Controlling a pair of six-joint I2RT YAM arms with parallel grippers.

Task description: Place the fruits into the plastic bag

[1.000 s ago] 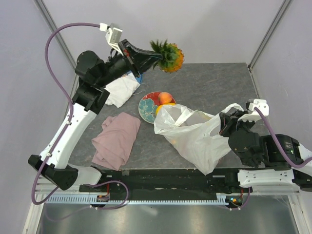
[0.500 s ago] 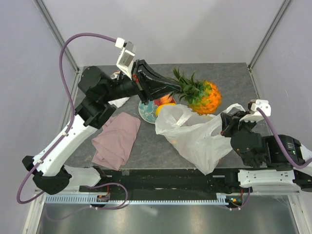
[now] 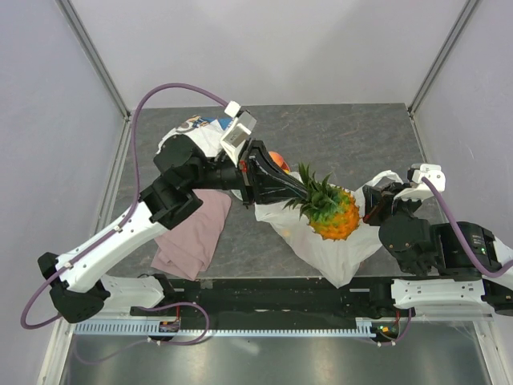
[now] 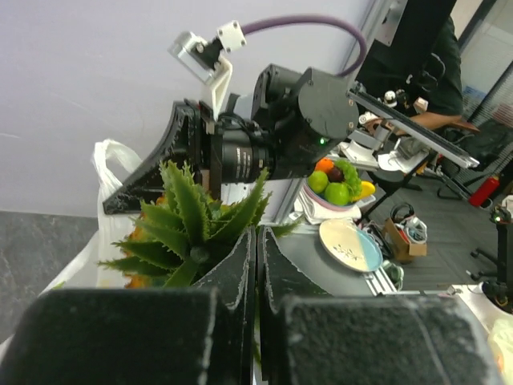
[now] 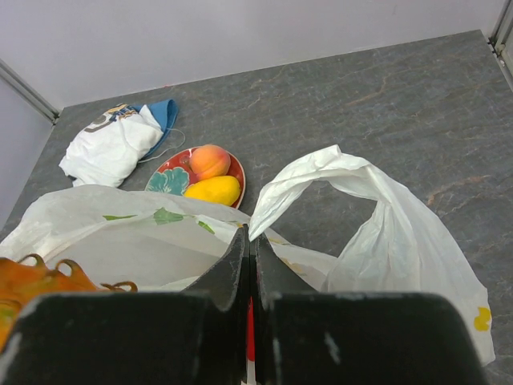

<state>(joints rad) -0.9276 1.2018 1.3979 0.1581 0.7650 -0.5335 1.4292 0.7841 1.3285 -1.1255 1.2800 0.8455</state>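
Observation:
My left gripper point(image 3: 298, 192) is shut on the green crown of the orange pineapple point(image 3: 335, 215), which hangs over the mouth of the plastic bag point(image 3: 325, 249). In the left wrist view the crown leaves point(image 4: 192, 228) spread just left of the closed left gripper point(image 4: 258, 234). My right gripper point(image 3: 371, 205) is shut on the bag's rim beside a handle loop point(image 5: 337, 172), holding it up; its tips point(image 5: 250, 237) pinch the thin film point(image 5: 120, 237). A peach-orange fruit point(image 5: 210, 160) and a yellow mango point(image 5: 212, 191) lie on the plate point(image 5: 170, 181). The pineapple's body point(image 5: 28, 281) shows at the lower left of the right wrist view.
A pink cloth point(image 3: 196, 228) lies left of the bag, partly under my left arm. A white folded cloth point(image 3: 196, 132) sits at the back left point(image 5: 112, 144). Metal frame posts stand at the table's back corners. The left arm covers most of the plate from above.
My left arm has swung the pineapple from the back of the table to the right and nearer, down to the bag's mouth. The right arm and bag have stayed put.

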